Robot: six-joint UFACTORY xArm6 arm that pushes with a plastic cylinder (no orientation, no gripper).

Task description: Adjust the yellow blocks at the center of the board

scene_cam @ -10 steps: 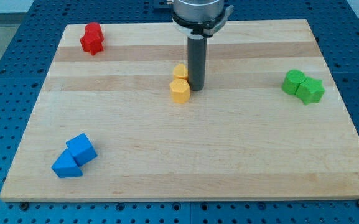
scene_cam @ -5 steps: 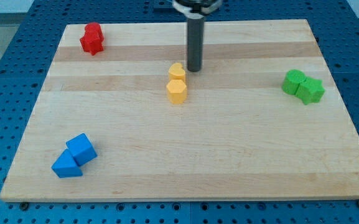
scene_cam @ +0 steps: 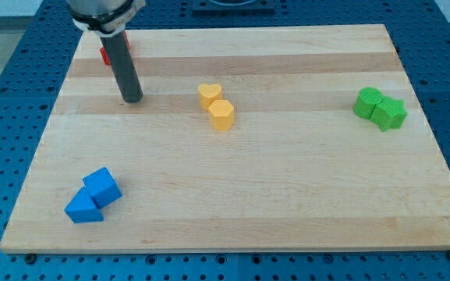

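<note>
- Pale wooden board (scene_cam: 287, 195) rests on a blue perforated table (scene_cam: 6, 117).
- Yellow heart-shaped block (scene_cam: 209, 94) touches yellow hexagonal block (scene_cam: 222, 115) at its 4 o'clock, near board centre.
- My tip (scene_cam: 132, 99), a bare rod with no claw, stands well apart at their 9 o'clock.
- Red blocks (scene_cam: 106, 53) sit partly hidden behind the rod.
- Green blocks (scene_cam: 380, 108) lie at 3 o'clock; blue blocks (scene_cam: 93, 196) at 7 o'clock.

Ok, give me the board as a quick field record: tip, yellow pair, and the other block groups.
tip: my tip on the board, well to the view's left of the yellow pair, touching no block
yellow heart block: near centre, touching the other yellow
yellow hexagonal block: just below-right of the heart
red blocks: top left, mostly hidden behind the rod
green blocks: right
blue blocks: bottom left
</note>
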